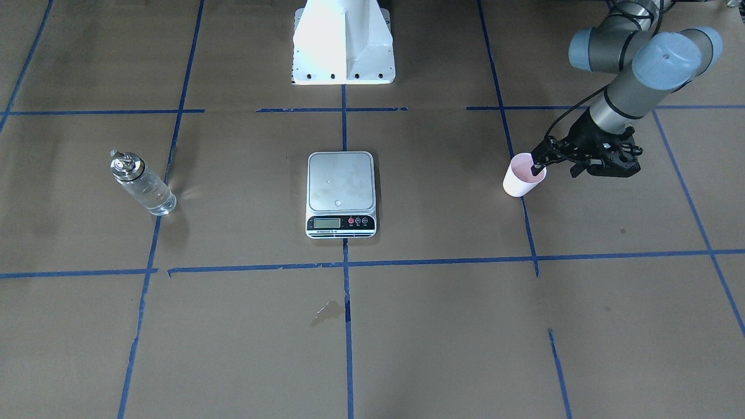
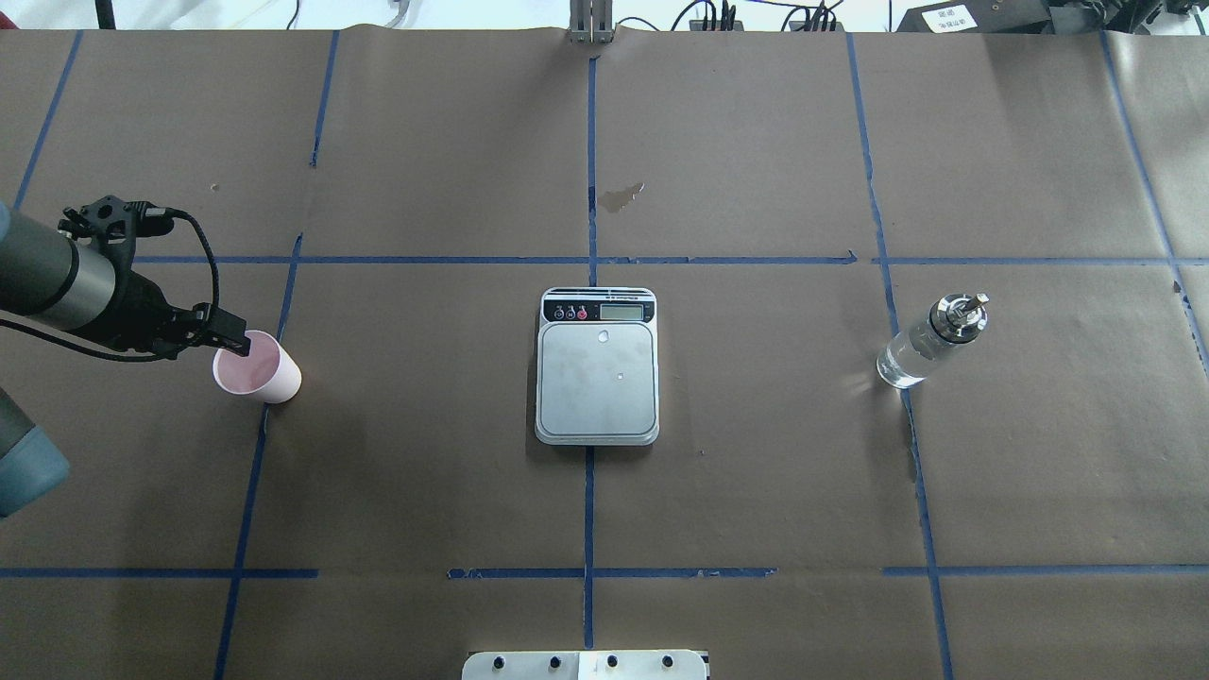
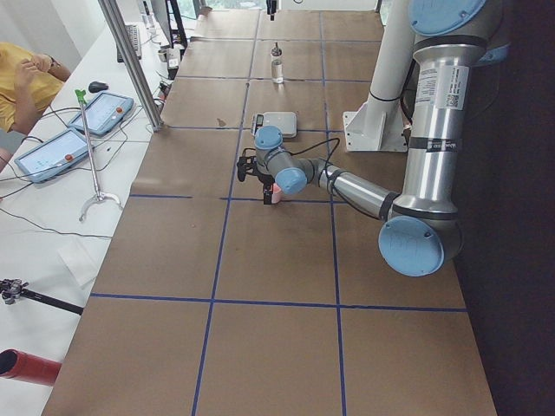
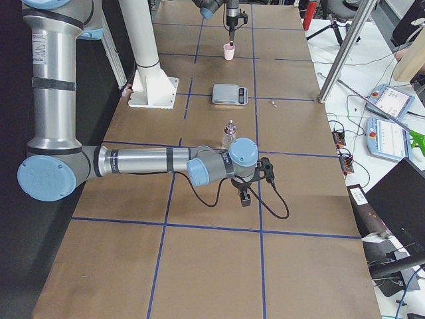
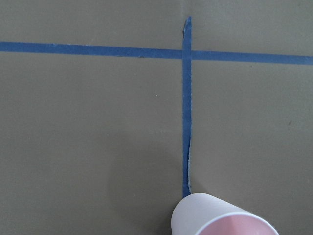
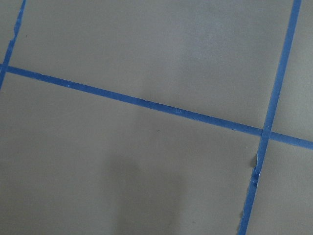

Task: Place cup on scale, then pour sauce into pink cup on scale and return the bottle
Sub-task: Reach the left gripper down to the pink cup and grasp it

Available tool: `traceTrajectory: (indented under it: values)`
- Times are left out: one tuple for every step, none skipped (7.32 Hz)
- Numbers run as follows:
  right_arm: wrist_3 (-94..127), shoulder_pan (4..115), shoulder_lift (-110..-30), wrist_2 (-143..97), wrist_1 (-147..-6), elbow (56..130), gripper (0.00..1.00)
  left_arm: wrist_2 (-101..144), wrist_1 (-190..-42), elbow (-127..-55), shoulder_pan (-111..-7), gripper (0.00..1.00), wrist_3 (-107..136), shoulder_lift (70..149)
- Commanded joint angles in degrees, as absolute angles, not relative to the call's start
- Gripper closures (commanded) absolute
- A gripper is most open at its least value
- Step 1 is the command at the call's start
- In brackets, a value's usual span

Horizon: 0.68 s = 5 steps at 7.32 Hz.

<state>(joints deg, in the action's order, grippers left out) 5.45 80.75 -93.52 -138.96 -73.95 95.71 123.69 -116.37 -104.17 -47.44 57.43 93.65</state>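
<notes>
The pale pink cup stands upright on the brown paper at the robot's left, far from the scale; it also shows in the overhead view and at the bottom of the left wrist view. My left gripper is at the cup's rim, one finger inside, and is still wide open. The scale's platform is bare. The glass bottle with clear liquid stands at the robot's right. My right gripper hovers near the bottle; I cannot tell whether it is open or shut.
The white robot base stands behind the scale. A small wet stain marks the paper beyond the scale. Blue tape lines grid the table. A side table with tablets and a person lie along the far edge.
</notes>
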Motion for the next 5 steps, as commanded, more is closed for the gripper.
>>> traceTrajectory:
  values:
    - [5.45, 80.60, -93.52, -138.87, -74.00, 95.54, 0.00, 123.66, -116.37, -103.72, -46.23, 0.47, 57.48, 93.52]
    - [5.54, 80.60, -93.52, -138.87, -74.00, 95.71, 0.00, 123.66, -116.28, -103.28, -46.06, 0.77, 57.39, 93.60]
    - [5.45, 80.60, -93.52, -138.78, -74.00, 95.54, 0.00, 123.75, -116.11, -103.01, -46.05, 1.00, 57.39, 93.60]
    - [5.36, 80.60, -93.43, -138.61, -74.00, 95.45, 0.00, 123.84, -115.93, -102.92, -45.97, 1.00, 57.57, 93.69]
    - [5.45, 80.60, -93.34, -138.60, -74.00, 95.36, 0.00, 123.92, -114.97, -103.79, -46.23, 1.00, 59.05, 93.95]
